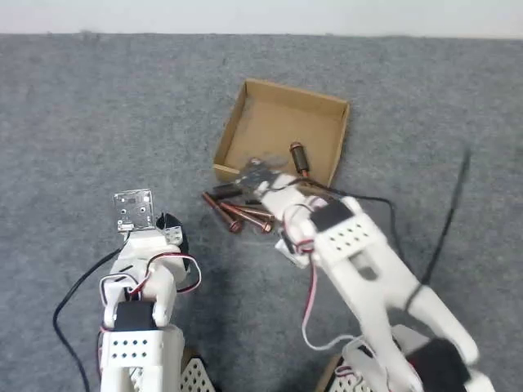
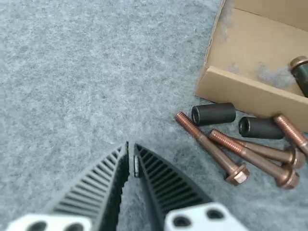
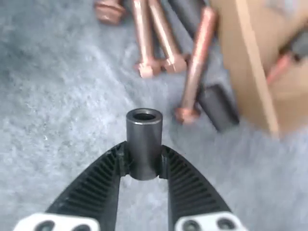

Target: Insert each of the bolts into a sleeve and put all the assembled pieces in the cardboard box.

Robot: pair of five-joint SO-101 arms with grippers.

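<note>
The right gripper (image 3: 143, 155) is clamped on a dark, smooth cylindrical sleeve (image 3: 144, 130), held upright with its hollow bore showing, over the grey carpet (image 1: 98, 106) near the cardboard box (image 1: 233, 122). Copper-coloured bolts (image 2: 211, 147) with flanged heads lie clustered with two more black sleeves (image 2: 214, 114) beside the box's front wall. One sleeved bolt (image 1: 298, 157) lies inside. The left gripper (image 2: 131, 151) hangs over the carpet, jaws together.

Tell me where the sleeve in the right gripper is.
In the right wrist view, the black sleeve is clamped between the right gripper's jaws, over the grey carpet, with the loose copper bolts and the cardboard box beyond it.
</note>
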